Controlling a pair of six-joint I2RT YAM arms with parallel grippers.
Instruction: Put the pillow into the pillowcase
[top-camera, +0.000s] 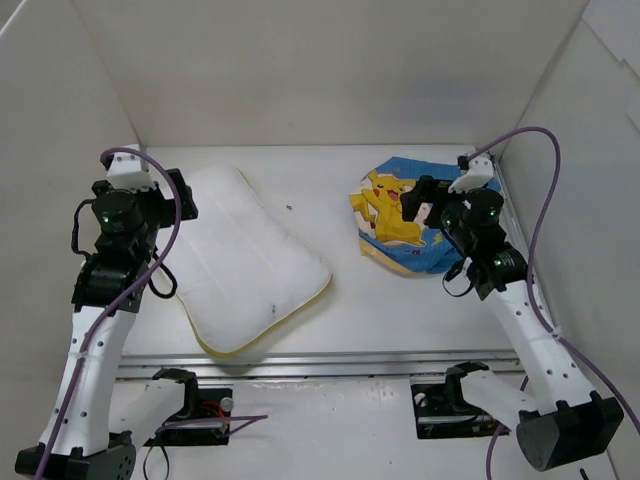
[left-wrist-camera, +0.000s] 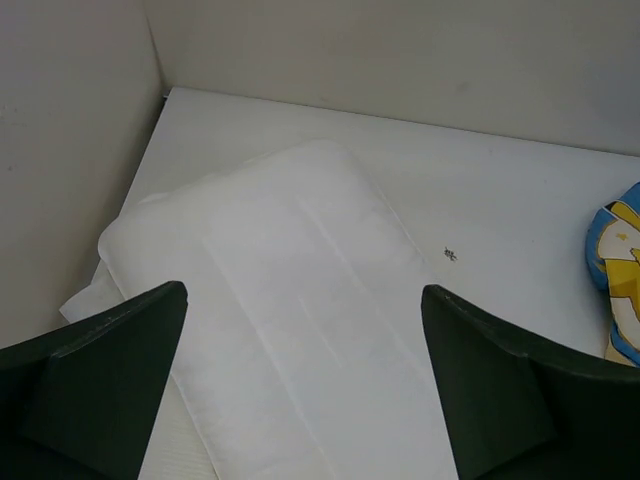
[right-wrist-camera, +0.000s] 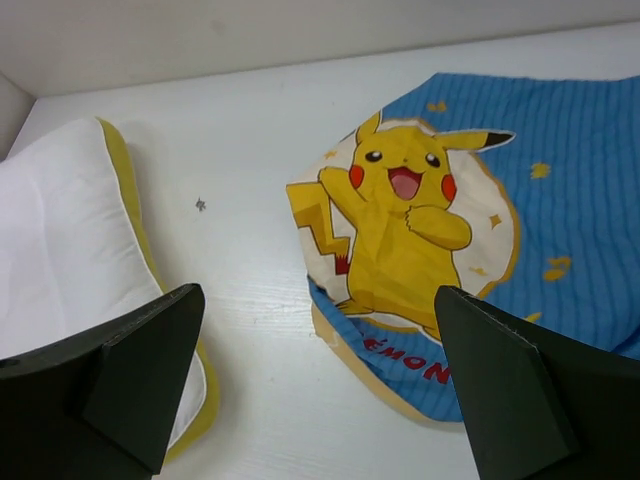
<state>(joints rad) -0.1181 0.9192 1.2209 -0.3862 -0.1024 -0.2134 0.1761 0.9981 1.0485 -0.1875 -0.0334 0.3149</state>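
Observation:
The white quilted pillow (top-camera: 245, 262) with yellow piping lies flat on the left half of the table; it also shows in the left wrist view (left-wrist-camera: 290, 310) and at the left of the right wrist view (right-wrist-camera: 60, 240). The blue pillowcase (top-camera: 405, 218) with the yellow Pikachu lies crumpled at the right back; it fills the right wrist view (right-wrist-camera: 470, 230) and peeks into the left wrist view (left-wrist-camera: 620, 270). My left gripper (left-wrist-camera: 303, 300) hangs open and empty above the pillow's left end. My right gripper (right-wrist-camera: 318, 300) hangs open and empty above the pillowcase's left edge.
White walls (top-camera: 330, 70) enclose the table at the back, left and right. A metal rail (top-camera: 320, 362) runs along the near edge by the arm bases. A small dark speck (top-camera: 289, 208) lies on the table between pillow and pillowcase.

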